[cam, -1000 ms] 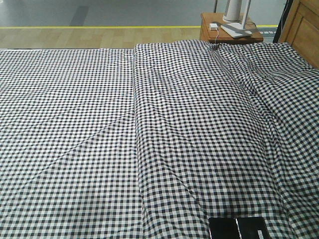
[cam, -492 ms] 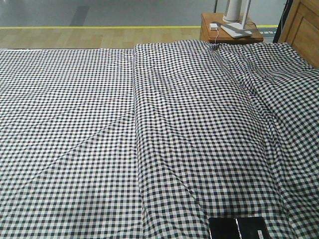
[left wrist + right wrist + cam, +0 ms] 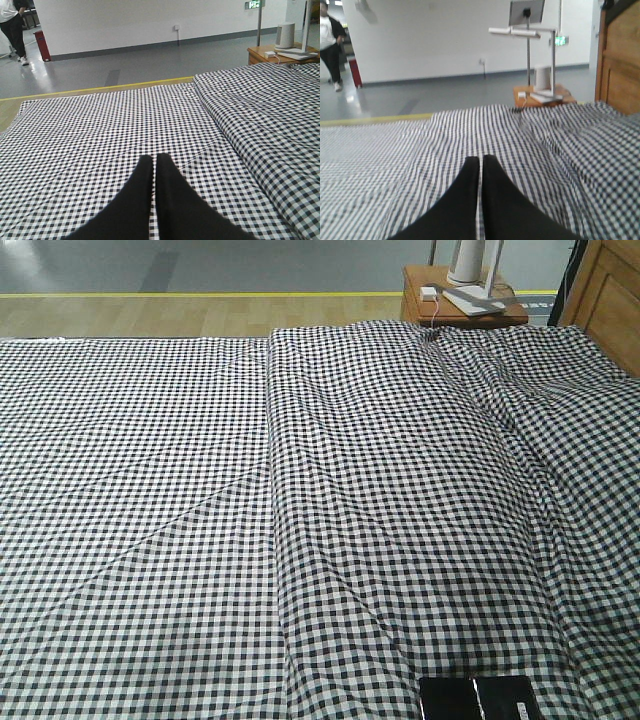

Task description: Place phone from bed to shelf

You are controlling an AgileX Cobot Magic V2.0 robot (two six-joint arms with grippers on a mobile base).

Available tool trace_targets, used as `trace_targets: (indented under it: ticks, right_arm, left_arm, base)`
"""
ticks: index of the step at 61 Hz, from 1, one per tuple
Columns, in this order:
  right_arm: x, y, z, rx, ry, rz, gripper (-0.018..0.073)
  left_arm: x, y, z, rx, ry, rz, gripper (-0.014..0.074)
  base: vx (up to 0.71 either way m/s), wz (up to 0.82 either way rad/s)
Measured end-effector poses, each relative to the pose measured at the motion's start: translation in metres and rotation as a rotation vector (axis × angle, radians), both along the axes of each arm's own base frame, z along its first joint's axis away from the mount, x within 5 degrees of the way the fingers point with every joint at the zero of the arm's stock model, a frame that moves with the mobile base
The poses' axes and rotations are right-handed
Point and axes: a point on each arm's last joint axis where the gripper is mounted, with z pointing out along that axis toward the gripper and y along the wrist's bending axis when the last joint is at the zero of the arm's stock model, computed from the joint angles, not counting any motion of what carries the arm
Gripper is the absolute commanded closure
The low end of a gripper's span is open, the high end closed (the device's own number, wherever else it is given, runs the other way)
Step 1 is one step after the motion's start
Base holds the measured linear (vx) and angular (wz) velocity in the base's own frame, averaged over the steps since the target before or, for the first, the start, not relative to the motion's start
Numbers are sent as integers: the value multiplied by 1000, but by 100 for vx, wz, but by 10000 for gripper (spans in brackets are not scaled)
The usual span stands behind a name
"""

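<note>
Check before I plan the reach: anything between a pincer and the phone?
Nothing visible. The phone lies on the bed at the front view's bottom edge, only cloth around it; ahead of the left pincer and right pincer, just cloth.

**Plain black fingers on both arms**

Only the tips of the two arms show. The left gripper (image 3: 155, 159) ends in a pair of matte black, smooth-surfaced fingers (image 3: 140, 192). They are broad where they enter at the bottom edge of the wrist view and taper to narrow, rounded tips. A thin pale line divides the pair along their length. The right gripper (image 3: 481, 160) carries the same pair of fingers (image 3: 497, 195), uniformly dark, wedge-shaped and round-tipped. Its picture is softer, so finer surface detail cannot be made out.
</note>
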Motion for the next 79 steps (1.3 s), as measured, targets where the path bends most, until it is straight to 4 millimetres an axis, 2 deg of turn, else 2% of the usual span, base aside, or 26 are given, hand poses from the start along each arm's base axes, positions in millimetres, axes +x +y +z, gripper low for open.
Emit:
trace_targets:
  ticks: [12, 19, 34, 41, 49, 59, 69, 79]
  right_arm:
    - [-3, -2, 24, 9, -258, -24, 564]
    - [-10, -3, 49, 5, -385, -33, 564]
    - [-42, -4, 145, -33, -648, -50, 564]
    - [-40, -3, 182, -39, -603, -40, 561]
    - [-19, -1, 211, -52, -429, -18, 524]
    - [23, 2, 218, -67, -148, 11, 371]
    - [62, 4, 202, -74, 58, 26, 96]
    - [86, 5, 189, -76, 166, 32, -149]
  left_arm:
    - [0, 0, 0, 0, 0, 0, 595]
    - [0, 0, 0, 0, 0, 0, 595]
    - [0, 0, 0, 0, 0, 0, 595]
    - [0, 0, 0, 0, 0, 0, 595]
    - [0, 0, 0, 0, 0, 0, 595]
    - [0, 0, 0, 0, 0, 0, 595]
    - [0, 0, 0, 0, 0, 0, 595]
    - [0, 0, 0, 0, 0, 0, 595]
  base:
    - [0, 0]
    - [0, 0]
    - [0, 0]
    - [0, 0]
    - [0, 0]
    - [0, 0]
    - [0, 0]
    - [0, 0]
